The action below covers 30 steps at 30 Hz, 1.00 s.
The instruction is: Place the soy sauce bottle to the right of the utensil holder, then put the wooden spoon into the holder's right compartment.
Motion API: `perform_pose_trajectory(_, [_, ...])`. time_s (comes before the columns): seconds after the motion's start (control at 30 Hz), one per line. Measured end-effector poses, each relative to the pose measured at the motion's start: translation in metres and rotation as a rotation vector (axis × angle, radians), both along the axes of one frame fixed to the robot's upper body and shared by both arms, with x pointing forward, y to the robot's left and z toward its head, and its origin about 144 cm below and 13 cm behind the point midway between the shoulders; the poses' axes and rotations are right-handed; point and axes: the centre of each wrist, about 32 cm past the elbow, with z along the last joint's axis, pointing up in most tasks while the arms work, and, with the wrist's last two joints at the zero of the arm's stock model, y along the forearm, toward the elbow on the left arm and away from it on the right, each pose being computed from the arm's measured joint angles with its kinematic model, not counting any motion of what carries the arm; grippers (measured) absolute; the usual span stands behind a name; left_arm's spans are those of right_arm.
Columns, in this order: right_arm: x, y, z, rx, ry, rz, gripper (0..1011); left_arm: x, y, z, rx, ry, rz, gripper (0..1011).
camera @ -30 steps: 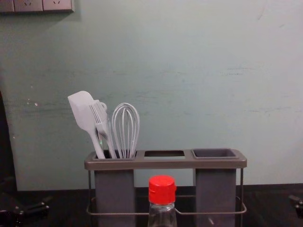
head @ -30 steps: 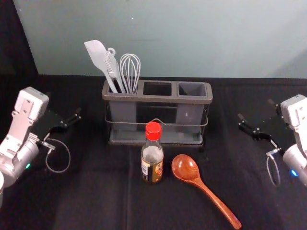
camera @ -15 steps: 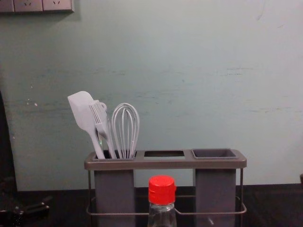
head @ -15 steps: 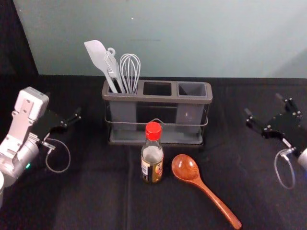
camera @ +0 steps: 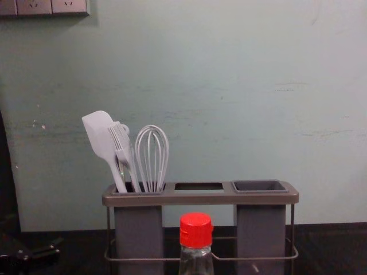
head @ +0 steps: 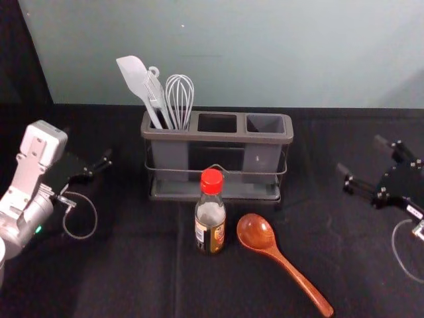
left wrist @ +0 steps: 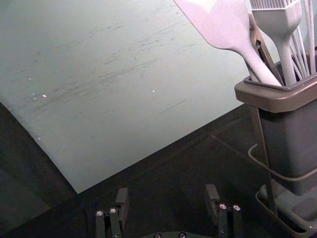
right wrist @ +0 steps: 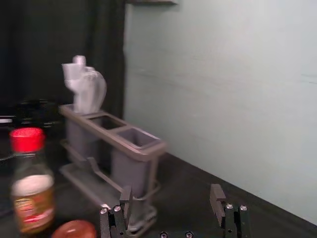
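Note:
In the head view my right gripper point(head: 362, 164) is open at the right edge, well to the right of the holder; in the right wrist view the right gripper point(right wrist: 171, 201) has nothing between its fingers. My left gripper point(head: 89, 152) stays parked at the left; the left wrist view shows the left gripper point(left wrist: 166, 201) open and empty. The red-capped soy sauce bottle point(head: 210, 224) stands upright in front of the utensil holder point(head: 218, 136). Right of the bottle lies the wooden spoon point(head: 286, 264), bowl toward the holder, handle toward the front right. The holder's right compartment point(head: 265, 123) is empty.
A white spatula point(head: 135, 78), a brush and a whisk point(head: 179, 99) stand in the holder's left compartment. Behind the black-covered table point(head: 132, 278) rises a pale wall point(head: 265, 53). Sockets point(camera: 43, 7) are mounted high on that wall.
At the right edge, my right gripper has shifted and turned, and its arm has moved outward, partly out of the head view. The left arm, bottle and spoon have stayed put.

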Motion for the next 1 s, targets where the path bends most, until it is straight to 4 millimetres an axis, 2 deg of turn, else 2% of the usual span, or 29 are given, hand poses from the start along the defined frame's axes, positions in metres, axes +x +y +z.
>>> perform_pose_trajectory(0.37, [-0.008, 0.001, 0.008, 0.032, 0.011, 0.222, 1002, 0.000, 0.000, 0.000, 0.000, 0.000, 0.000, 1005])
perform_pose_trajectory(0.6, [-0.001, 0.017, -0.001, 0.046, 0.026, 0.330, 1003, 0.000, 0.000, 0.000, 0.000, 0.000, 0.000, 1005])
perform_pose_trajectory(1.0, [0.011, 0.036, -0.007, 0.053, 0.066, 0.402, 1003, 0.000, 0.000, 0.000, 0.000, 0.000, 0.000, 1005])
